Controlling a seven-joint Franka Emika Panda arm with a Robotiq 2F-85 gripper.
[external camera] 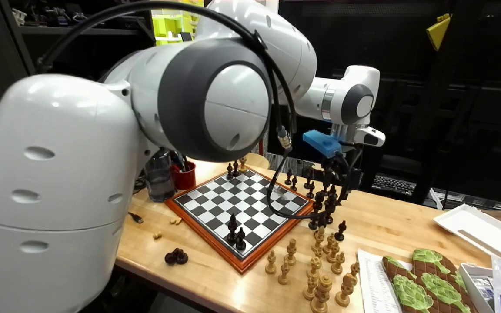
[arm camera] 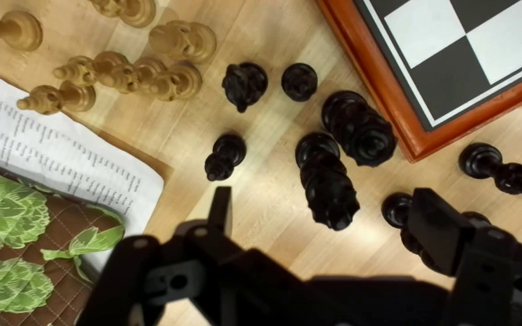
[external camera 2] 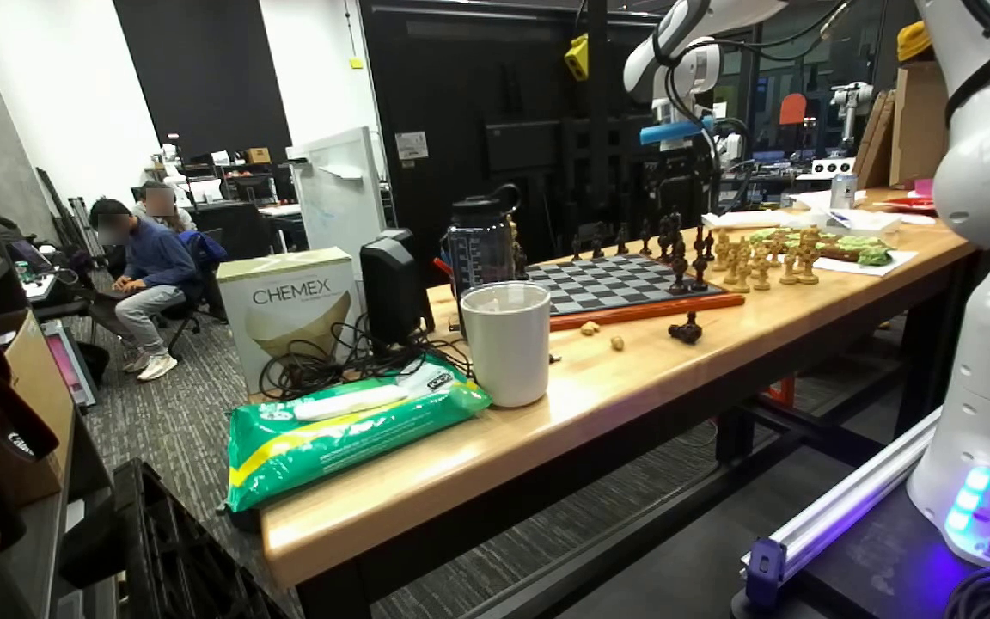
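My gripper point(arm camera: 325, 203) stands open above the wooden table, nothing held between its fingers. Below the gap, a dark crowned chess piece point(arm camera: 329, 190) stands upright; whether it reaches fingertip height I cannot tell. Beside it is another tall dark piece point(arm camera: 360, 129), close to the chessboard's red-brown frame point(arm camera: 413, 140). A small dark piece point(arm camera: 225, 156) stands just beyond the left fingertip, with a dark knight point(arm camera: 244, 85) and a dark pawn point(arm camera: 299, 82) farther off. The right finger point(arm camera: 440, 231) partly hides one more dark piece point(arm camera: 397, 209). In an exterior view the gripper point(external camera 2: 675, 193) hangs over the dark group.
Several light pieces point(external camera: 313, 265) stand beside the board point(external camera: 250, 200), near a printed sheet point(external camera: 379, 278) and an artichoke-patterned mitt point(external camera: 429, 280). Two dark pieces point(external camera: 233, 230) stand on the board's near corner. A fallen dark piece point(external camera 2: 686, 328), a bottle point(external camera 2: 482, 241) and a white mug point(external camera 2: 508, 344) are nearby.
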